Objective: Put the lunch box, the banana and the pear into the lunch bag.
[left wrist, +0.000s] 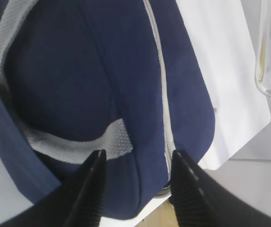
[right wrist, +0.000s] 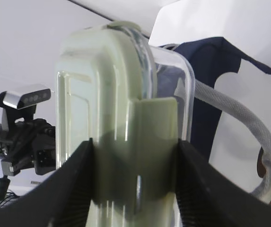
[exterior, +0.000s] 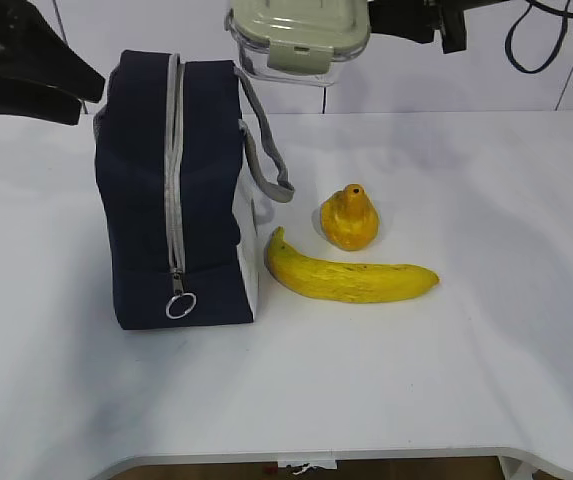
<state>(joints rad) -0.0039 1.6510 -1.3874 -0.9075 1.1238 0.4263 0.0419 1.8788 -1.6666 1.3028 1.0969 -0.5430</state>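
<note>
The right gripper (right wrist: 133, 184) is closed on the lunch box (exterior: 301, 40), its two black fingers (right wrist: 74, 189) pressed against the sage-green lid and clip latch, holding the clear container in the air up and to the right of the lunch bag (exterior: 176, 190). The left gripper (left wrist: 137, 165) hangs spread apart just over the navy fabric, one finger near a grey webbing handle (left wrist: 78, 144), the other beside the grey zipper (left wrist: 163, 94); it holds nothing. The bag stands on the white desk (exterior: 466, 380) with its zipper run open down the front to a ring pull (exterior: 180, 304). Just right of the bag, the banana (exterior: 351, 275) lies on the desk, with the pear (exterior: 350, 218) close behind it. A pale wall backs the desk.
</note>
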